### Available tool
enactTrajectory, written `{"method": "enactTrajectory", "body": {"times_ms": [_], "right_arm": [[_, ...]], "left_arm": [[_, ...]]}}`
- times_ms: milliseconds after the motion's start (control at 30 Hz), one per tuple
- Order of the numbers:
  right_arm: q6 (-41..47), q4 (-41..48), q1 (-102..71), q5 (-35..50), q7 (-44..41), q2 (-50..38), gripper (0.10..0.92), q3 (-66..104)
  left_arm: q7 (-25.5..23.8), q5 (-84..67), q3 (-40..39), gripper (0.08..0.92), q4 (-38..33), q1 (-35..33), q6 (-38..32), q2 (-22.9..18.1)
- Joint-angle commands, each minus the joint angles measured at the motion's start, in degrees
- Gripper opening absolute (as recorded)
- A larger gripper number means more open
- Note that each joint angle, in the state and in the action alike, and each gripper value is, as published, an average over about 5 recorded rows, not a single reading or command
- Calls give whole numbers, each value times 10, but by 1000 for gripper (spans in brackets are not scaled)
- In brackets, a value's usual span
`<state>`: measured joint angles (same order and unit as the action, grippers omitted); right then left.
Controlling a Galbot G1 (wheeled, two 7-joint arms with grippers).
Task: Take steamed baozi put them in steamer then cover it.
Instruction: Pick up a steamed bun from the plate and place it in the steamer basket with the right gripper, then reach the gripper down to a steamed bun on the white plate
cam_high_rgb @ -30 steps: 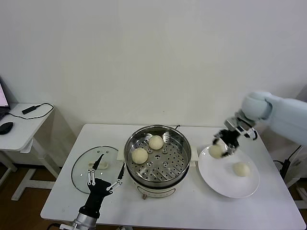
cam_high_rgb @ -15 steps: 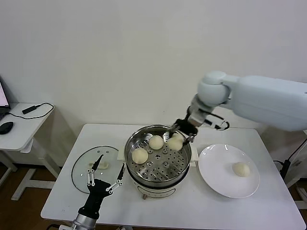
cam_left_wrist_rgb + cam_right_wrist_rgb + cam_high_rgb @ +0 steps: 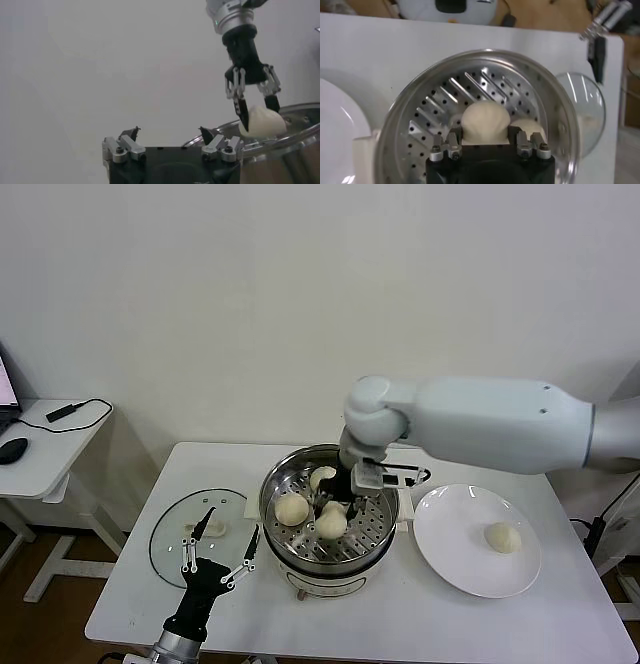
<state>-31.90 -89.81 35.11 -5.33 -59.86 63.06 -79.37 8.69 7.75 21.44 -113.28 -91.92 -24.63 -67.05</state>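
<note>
Right gripper (image 3: 333,506), clamped on a baozi (image 3: 332,524) above the steamer (image 3: 383,514) tray; early release risks it rolling onto neighbouring buns.

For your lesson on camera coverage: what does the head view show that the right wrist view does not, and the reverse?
Only the head view shows the last baozi on the white plate and the side table. Only the right wrist view shows the tray slots around the held baozi up close. Both show the steamer, the glass cover, the open left gripper and the right gripper.
</note>
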Motion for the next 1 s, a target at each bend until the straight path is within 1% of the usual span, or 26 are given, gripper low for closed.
{"method": "enactTrajectory", "body": {"times_ms": [33,333,433,533,600,667,733,833,1000], "right_arm": [[-39,1,-43,-60,-21,30,625,11],[-37,5,-53,-70,-20,40,653,16],[-34,2,-51,-70,-21,36,710,20],[-29,-1,-44,-71,-30,24,785,37],[-21,-7,-40,-80,-52,9,812,68],[-6,-16,-32,-78,-80,-11,819,106],[21,-21,-20,-57,-103,-36,822,132],[82,-9,0,5,-127,-88,822,157],[198,72,5,105,-142,-182,823,187]], "left_arm": [[1,0,0,823,2,0,-1,1],[3,0,-2,823,4,0,-4,1],[4,0,-1,823,5,-1,-4,1],[4,0,0,823,7,-2,-5,2],[4,0,0,823,8,-2,-5,2],[4,1,0,823,9,-1,-5,2],[3,1,0,823,9,-1,-5,1],[3,1,2,823,10,0,-5,1],[3,1,3,823,14,4,-5,0]]}}
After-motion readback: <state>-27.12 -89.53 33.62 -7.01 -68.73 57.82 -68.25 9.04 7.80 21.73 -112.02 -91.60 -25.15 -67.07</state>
